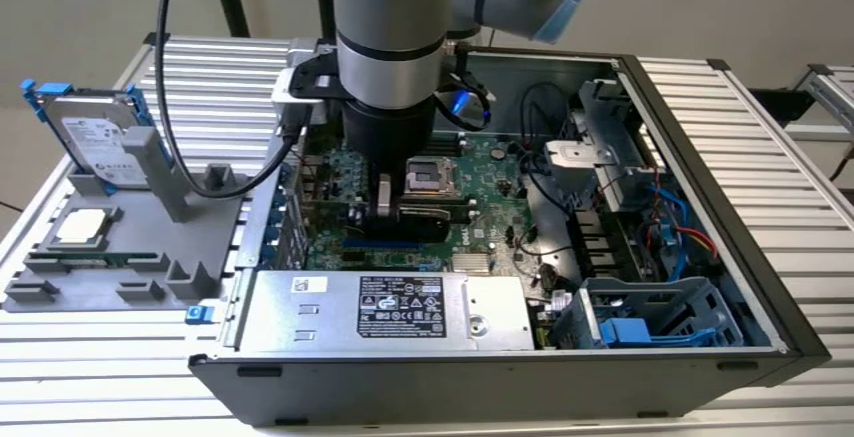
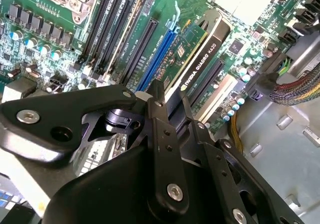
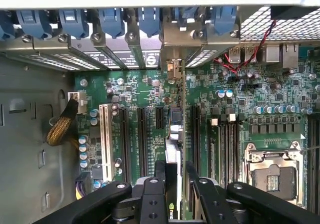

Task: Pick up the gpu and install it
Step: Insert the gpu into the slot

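The computer case (image 1: 694, 87) lay open on the counter (image 1: 747, 397), with the big green motherboard (image 3: 150, 92) flat on its floor. The arm (image 1: 387, 57) reached straight down into the case, near the case wall lined with blue clips (image 3: 112, 22).

The gpu (image 2: 197, 49) was held on its edge between the fingers (image 2: 162, 134) of the pincer (image 3: 172, 181), which was closed narrow on the card's top edge. The card was standing over the long slots (image 3: 141, 139) in the middle of the board. It could not be told if its bottom edge was already in a slot.

The card's long side ran along the slots. One end was pointed at the clip wall and the silver bracket (image 3: 172, 67) there, and the other end away from that wall.

Things could go wrong here. If the card was a little off the slot, it could be pushed onto the board and small parts could be bent. If the card was tipped, only one end might be pressed in. The bracket end could also be caught on the case wall.
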You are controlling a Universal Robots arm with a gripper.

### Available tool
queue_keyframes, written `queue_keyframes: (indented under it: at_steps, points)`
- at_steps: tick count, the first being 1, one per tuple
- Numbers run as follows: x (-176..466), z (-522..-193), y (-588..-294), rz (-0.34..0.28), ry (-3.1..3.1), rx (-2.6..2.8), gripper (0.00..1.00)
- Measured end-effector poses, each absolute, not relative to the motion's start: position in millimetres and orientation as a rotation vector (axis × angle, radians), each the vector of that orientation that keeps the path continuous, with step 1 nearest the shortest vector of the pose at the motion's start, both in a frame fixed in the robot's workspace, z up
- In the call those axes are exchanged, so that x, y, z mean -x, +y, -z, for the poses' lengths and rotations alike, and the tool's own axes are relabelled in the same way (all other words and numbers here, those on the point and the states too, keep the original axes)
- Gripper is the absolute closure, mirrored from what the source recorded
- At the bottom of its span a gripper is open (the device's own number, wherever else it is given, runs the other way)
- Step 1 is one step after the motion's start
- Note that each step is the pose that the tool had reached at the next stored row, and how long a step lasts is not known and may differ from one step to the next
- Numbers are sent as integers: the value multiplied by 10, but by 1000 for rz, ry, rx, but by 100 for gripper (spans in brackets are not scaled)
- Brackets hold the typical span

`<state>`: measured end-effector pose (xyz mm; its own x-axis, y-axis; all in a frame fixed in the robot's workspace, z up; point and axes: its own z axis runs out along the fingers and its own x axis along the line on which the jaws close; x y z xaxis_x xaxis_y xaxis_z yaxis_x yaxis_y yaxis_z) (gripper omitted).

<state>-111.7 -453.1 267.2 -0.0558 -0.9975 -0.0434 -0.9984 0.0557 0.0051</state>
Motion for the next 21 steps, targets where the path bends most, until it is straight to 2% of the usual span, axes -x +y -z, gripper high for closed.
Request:
queue_keyframes:
  at_steps: [21]
  points:
    - [1153,-2601,-4493,-52,2265,2136,100]
